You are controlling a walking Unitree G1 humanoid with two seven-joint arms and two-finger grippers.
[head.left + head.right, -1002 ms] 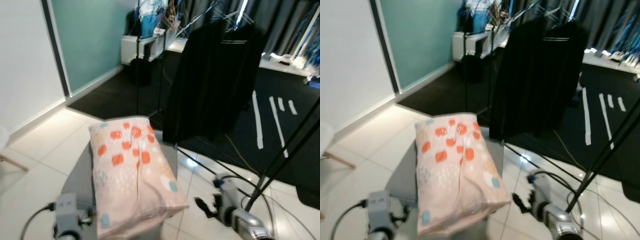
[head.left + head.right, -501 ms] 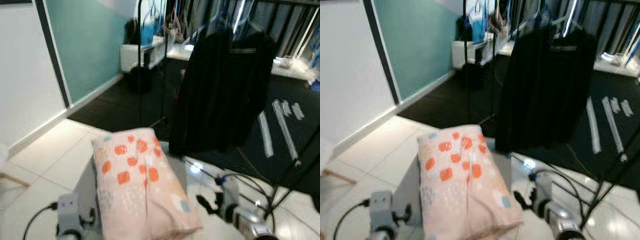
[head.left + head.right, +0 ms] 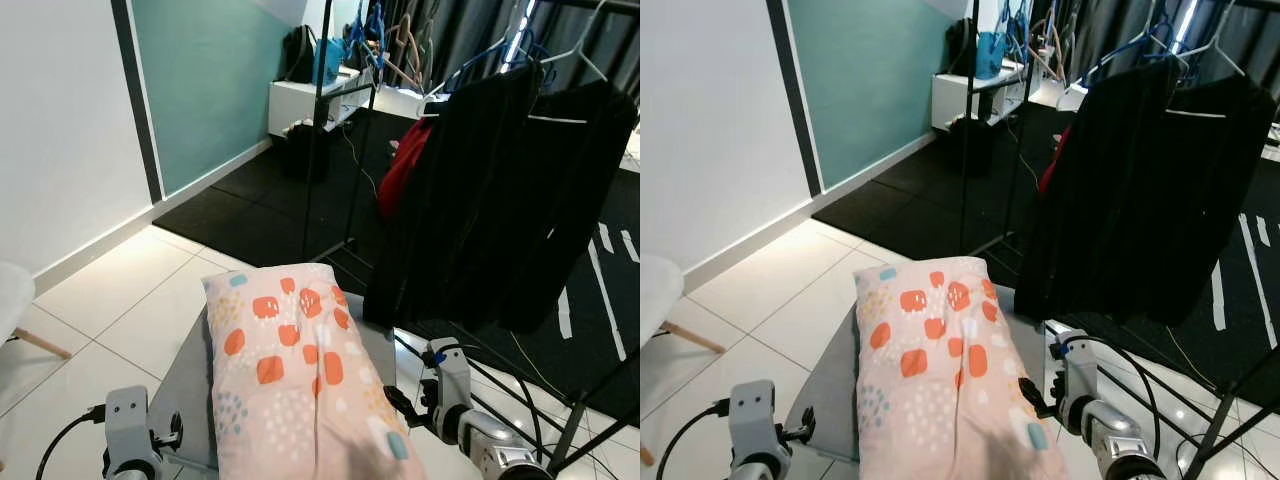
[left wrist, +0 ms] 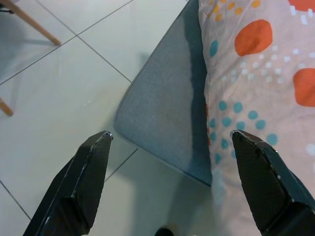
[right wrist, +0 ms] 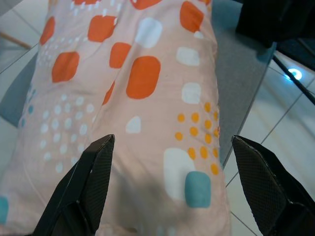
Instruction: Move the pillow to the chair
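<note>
Right wrist view: pillow (image 5: 133,98) lies on the grey chair (image 4: 167,113), both grippers spread wide and empty. Right gripper (image 5: 170,189) over it, left gripper (image 4: 170,182) beside the seat edge. Best retreat straight, without snagging fabric.

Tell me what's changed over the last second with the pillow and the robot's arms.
Mostly the camera: the view has lifted, showing more of the clothes rack and black garments. The pillow still lies on the grey chair seat. The left end effector and right end effector stay open on either side of it, holding nothing.
</note>
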